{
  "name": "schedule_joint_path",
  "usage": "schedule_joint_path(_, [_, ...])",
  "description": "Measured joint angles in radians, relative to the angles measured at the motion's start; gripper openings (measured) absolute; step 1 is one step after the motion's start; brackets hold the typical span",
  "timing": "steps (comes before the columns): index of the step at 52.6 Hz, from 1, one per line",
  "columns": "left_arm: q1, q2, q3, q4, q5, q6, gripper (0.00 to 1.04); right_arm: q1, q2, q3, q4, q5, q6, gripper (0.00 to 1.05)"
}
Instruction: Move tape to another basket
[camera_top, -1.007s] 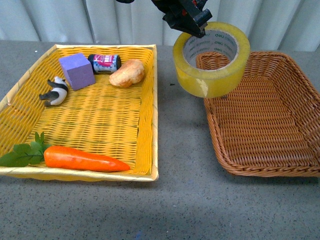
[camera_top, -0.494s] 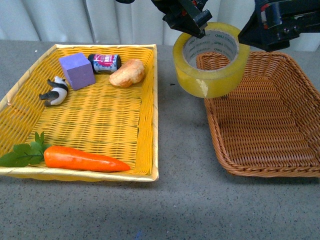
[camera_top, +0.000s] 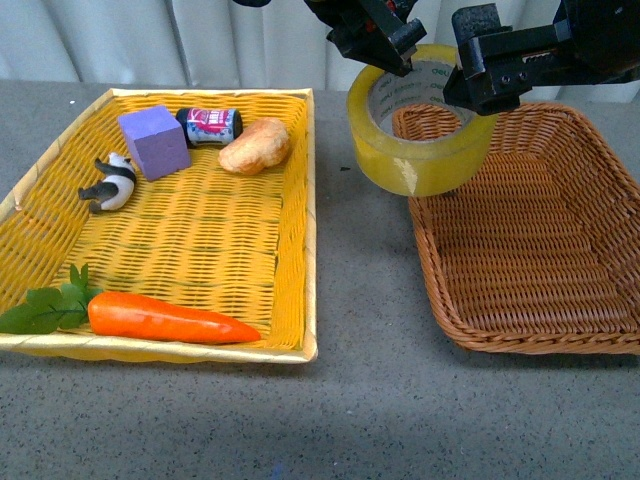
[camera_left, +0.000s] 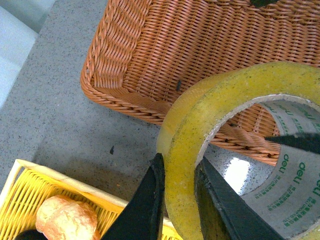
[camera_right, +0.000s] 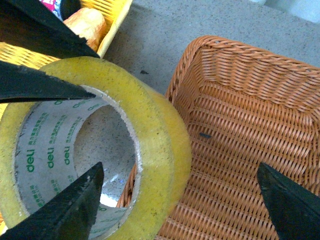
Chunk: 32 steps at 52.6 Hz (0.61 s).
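Note:
The yellow tape (camera_top: 415, 150) hangs in the air over the left rim of the brown wicker basket (camera_top: 540, 250). My left gripper (camera_top: 385, 55) is shut on the tape's upper wall; in the left wrist view the fingers (camera_left: 150, 200) pinch the yellow band (camera_left: 182, 165), one inside the core, one outside. My right gripper (camera_top: 470, 85) is open at the tape's right side. In the right wrist view one finger (camera_right: 65, 205) sits inside the tape's core (camera_right: 55, 150) and the other lies out over the basket (camera_right: 240, 150), which holds nothing.
A bright yellow tray (camera_top: 300, 220) at the left holds a carrot (camera_top: 165, 318), a purple block (camera_top: 154, 142), a small can (camera_top: 210, 126), a bread roll (camera_top: 255, 146) and a panda figure (camera_top: 110, 183). Grey tabletop (camera_top: 360, 300) separates tray and basket.
My right gripper has come in from the upper right, moving left and down to the tape's right side. The tape and my left gripper have stayed in place.

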Motion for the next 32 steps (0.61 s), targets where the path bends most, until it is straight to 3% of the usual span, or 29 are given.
schedule_joint_path(19, [-0.002, 0.002, 0.001, 0.000, 0.006, -0.009, 0.14, 0.006, 0.045, 0.034, -0.050, 0.006, 0.055, 0.19])
schedule_joint_path(32, [-0.005, 0.003, -0.007, 0.023, -0.024, -0.046, 0.14, 0.002, 0.065, 0.041, -0.053, 0.011, 0.083, 0.15])
